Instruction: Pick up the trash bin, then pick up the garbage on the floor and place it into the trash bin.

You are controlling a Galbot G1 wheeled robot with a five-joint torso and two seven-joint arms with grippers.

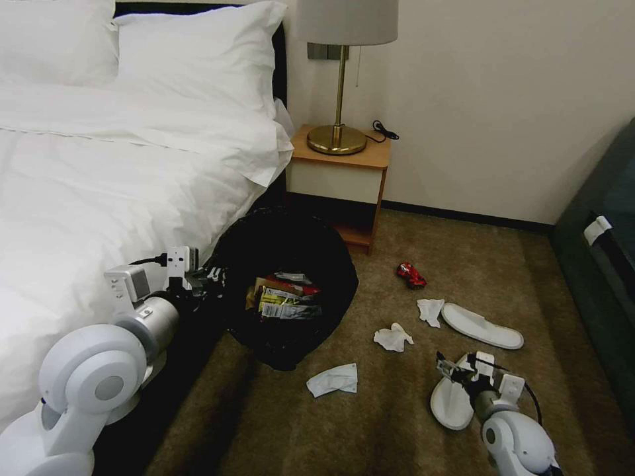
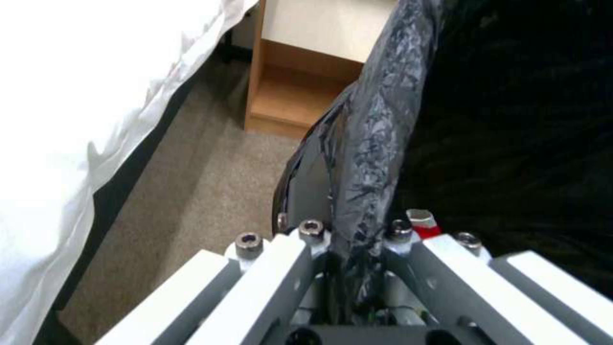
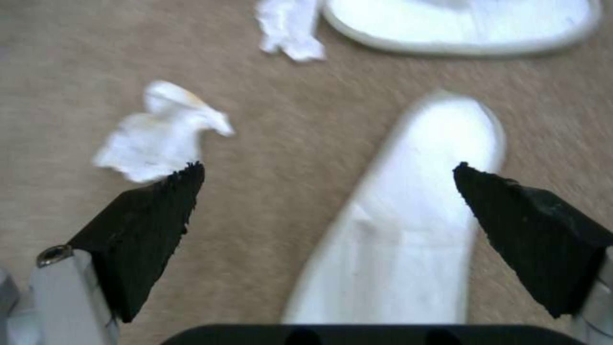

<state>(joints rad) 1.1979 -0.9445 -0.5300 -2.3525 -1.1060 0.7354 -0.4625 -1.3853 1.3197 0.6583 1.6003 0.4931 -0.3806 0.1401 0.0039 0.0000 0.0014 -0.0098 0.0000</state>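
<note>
Trash bin (image 1: 284,291) in L hand (image 2: 348,249), no legible labels

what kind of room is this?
Probably a hotel bedroom: a bed with plain white linen and pillows, a small wooden nightstand carrying a brass lamp with a pale shade, and flat white disposable slippers on tan carpet.

Count of items, head view.
On floor: slippers 2 (image 1: 481,325) (image 1: 452,398); tissues 3 (image 1: 393,338) (image 1: 430,310) (image 1: 334,379); red can 1 (image 1: 411,275). Bin 1 (image 1: 331,264), holding several wrappers (image 1: 283,301), exact number not resolvable. Room: pillows 2 (image 1: 56,39) (image 1: 205,56); lamp 1 (image 1: 340,73); nightstand 1 (image 1: 337,178); bed 1 (image 1: 99,198).
</note>
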